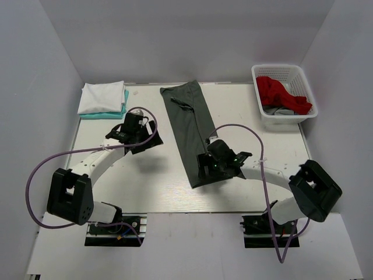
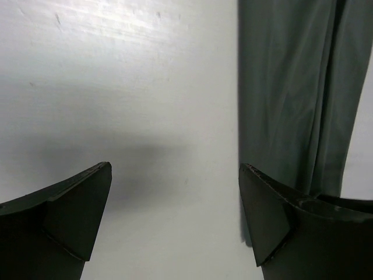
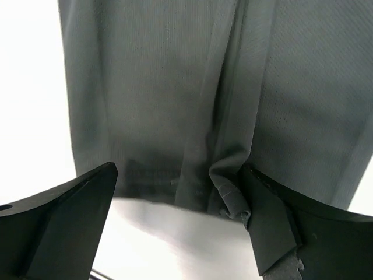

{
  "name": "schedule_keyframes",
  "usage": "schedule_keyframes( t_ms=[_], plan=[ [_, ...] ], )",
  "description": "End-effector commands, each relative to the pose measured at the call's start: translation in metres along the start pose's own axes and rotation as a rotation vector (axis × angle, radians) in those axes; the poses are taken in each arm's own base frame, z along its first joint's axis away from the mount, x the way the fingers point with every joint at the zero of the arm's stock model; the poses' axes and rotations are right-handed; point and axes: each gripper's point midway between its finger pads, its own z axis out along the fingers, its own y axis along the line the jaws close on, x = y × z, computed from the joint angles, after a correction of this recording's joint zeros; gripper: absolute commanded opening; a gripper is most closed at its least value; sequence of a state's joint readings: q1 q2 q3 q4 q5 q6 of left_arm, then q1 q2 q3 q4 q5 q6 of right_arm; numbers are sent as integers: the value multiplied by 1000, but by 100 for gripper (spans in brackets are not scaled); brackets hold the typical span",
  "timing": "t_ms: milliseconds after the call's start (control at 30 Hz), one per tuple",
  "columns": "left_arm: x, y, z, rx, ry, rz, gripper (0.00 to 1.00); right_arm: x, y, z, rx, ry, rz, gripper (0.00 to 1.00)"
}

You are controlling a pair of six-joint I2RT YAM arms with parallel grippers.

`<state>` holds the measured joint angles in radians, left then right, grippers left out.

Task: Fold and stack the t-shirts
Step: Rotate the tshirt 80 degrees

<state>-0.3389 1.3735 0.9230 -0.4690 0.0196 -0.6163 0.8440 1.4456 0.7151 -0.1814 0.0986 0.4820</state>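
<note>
Dark grey soft cloth t-shirt: long folded strip mid white counter. My right fingers gape over its near hem; left fingers gape over counter just beside it. Next: pinch both hem corners evenly, fold toward collar.

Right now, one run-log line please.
grey shirt: folded lengthwise | left gripper: open, over table | right gripper: open, at its near hem | stack: white shirt on teal shirt
</note>
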Motion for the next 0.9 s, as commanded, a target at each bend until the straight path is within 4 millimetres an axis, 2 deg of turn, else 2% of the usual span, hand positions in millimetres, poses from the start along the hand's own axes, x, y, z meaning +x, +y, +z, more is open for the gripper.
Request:
schedule_keyframes(
  t_ms=[0,67,100,167,233,267,300,333,367,400,433,500,533,600,633,667,733,800,833,867],
  plan=[
    [31,-11,-2,96,99,39,100,-11,14,-21,-88,-64,-19,90],
    [49,-12,-1,123,148,56,100,-21,32,-30,-185,-101,-46,90],
    [57,-20,-2,159,173,70,100,-32,38,-42,-219,-154,-54,90],
    [69,-26,-3,193,203,97,100,-43,39,-52,-220,-195,-57,90],
    [86,-43,-11,250,238,158,100,-53,38,-70,-217,-234,-62,90],
    [93,-52,-16,286,253,197,100,-56,28,-76,-157,-237,-43,90],
    [110,-63,-21,318,280,260,100,-54,12,-77,-77,-228,-5,90],
    [116,-73,-26,347,285,310,100,-63,-1,-83,-8,-262,45,90],
    [128,-80,-30,368,316,353,100,-56,-12,-85,47,-243,67,90],
    [152,-89,-35,382,365,425,100,-53,-29,-86,123,-239,102,90],
    [159,-95,-36,381,376,456,100,-51,-44,-87,182,-247,132,90],
    [186,-102,-40,373,429,546,100,-41,-67,-87,285,-218,160,90],
    [199,-99,-34,341,467,585,100,-35,-73,-83,319,-194,187,90],
    [208,-105,-29,284,458,649,100,-23,-90,-82,380,-140,215,90],
    [221,-104,-32,261,477,702,100,-16,-94,-78,396,-117,225,90],
    [226,-102,-24,224,474,726,98,-15,-101,-77,412,-115,266,90],
    [227,-111,-20,206,432,765,96,-8,-109,-74,429,-101,299,90],
    [228,-108,-13,173,421,783,89,-13,-108,-72,395,-119,322,90],
    [225,-104,-8,142,402,789,86,-7,-108,-69,378,-103,322,90],
    [225,-101,-5,124,394,793,81,-13,-106,-67,344,-119,327,90]
  ],
)
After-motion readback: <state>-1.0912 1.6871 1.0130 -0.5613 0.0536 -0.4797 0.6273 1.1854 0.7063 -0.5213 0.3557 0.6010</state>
